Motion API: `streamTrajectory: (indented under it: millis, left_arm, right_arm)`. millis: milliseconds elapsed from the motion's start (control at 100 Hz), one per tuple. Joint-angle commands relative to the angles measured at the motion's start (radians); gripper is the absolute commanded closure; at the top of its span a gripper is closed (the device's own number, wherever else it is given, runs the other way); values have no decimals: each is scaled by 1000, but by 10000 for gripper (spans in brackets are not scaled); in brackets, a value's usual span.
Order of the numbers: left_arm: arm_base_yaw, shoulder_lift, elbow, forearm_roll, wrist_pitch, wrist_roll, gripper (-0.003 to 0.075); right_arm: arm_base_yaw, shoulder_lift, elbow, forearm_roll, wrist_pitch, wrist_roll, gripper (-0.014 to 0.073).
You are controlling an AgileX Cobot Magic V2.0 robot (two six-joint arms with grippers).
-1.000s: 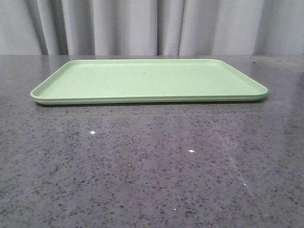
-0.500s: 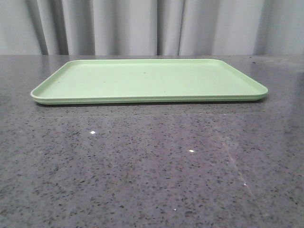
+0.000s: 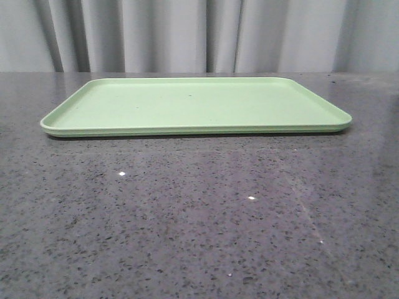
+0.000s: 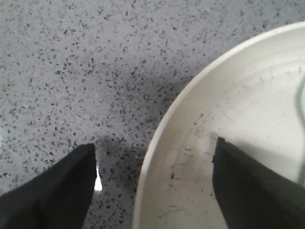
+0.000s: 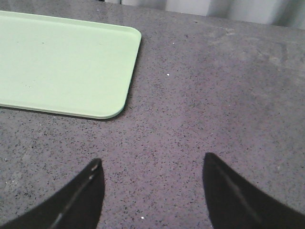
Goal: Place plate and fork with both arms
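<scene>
In the left wrist view the cream-white plate (image 4: 238, 124) lies on the speckled table. My left gripper (image 4: 155, 152) is open and straddles the plate's rim, one finger (image 4: 62, 186) outside over the table and the other finger (image 4: 252, 191) over the plate's inside. My right gripper (image 5: 151, 164) is open and empty above bare table, with the tray's corner beyond it. The fork is out of view. Neither gripper shows in the front view.
The flat light green tray (image 3: 193, 104) lies at the back middle of the dark speckled table (image 3: 199, 218); its corner shows in the right wrist view (image 5: 71, 62). A grey curtain hangs behind the table.
</scene>
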Motion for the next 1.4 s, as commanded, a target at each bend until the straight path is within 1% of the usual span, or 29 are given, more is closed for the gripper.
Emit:
streamTrajectory:
  millis: [0, 390, 820, 1130, 1200, 1390]
  left_arm:
    - [2, -19, -31, 5, -33, -1, 276]
    - [2, -19, -31, 7, -30, -1, 474]
    - [2, -19, -31, 16, -26, -1, 738]
    - [2, -20, -31, 1, -26, -1, 739]
    - [2, -31, -31, -13, -26, -1, 727]
    - [2, -78, -31, -31, -14, -1, 727]
  right_arm:
    - [-7, 16, -33, 1, -70, -9, 136]
    - [-7, 16, -33, 1, -70, -9, 136]
    - [-7, 16, -33, 1, -70, -9, 136]
    - [-7, 16, -33, 1, -70, -9, 136]
    - [-7, 16, -33, 1, -70, -9, 136]
    - [-7, 16, -33, 1, -70, -9, 136]
